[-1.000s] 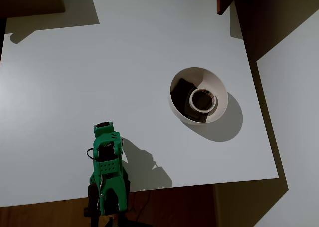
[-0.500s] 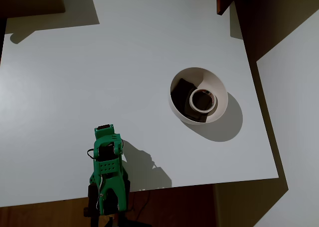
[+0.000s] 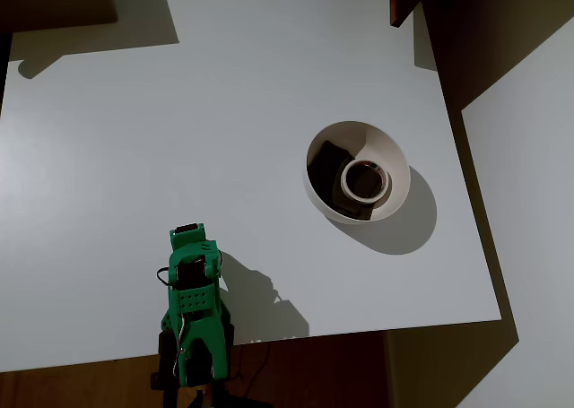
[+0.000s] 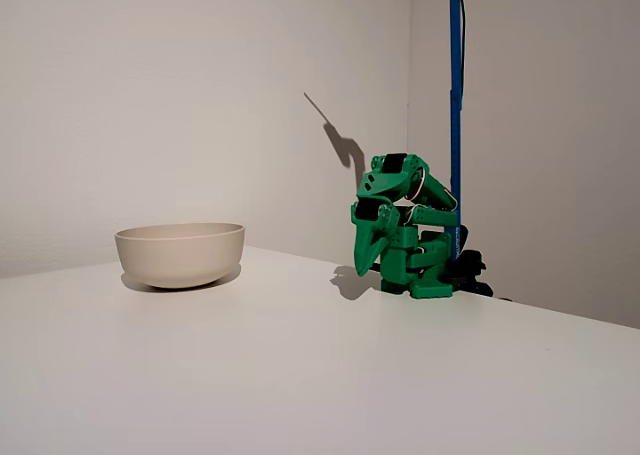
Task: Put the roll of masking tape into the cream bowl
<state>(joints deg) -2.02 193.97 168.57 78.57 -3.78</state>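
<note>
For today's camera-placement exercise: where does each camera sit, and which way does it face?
Overhead view: above the white table, looking straight down; the folded green arm sits at the bottom edge.
Fixed view: low at table height, looking sideways across the table; the arm sits folded at right.
Shared: arm and round cream bowl; from above, the off-white tape roll lies inside.

Warm dim overhead view with light from upper left, so the cream bowl (image 3: 357, 170) and green arm (image 3: 193, 309) cast hard shadows to lower right on the white table (image 3: 179, 139); fixed view brighter, evenly lit, sharp.
</note>
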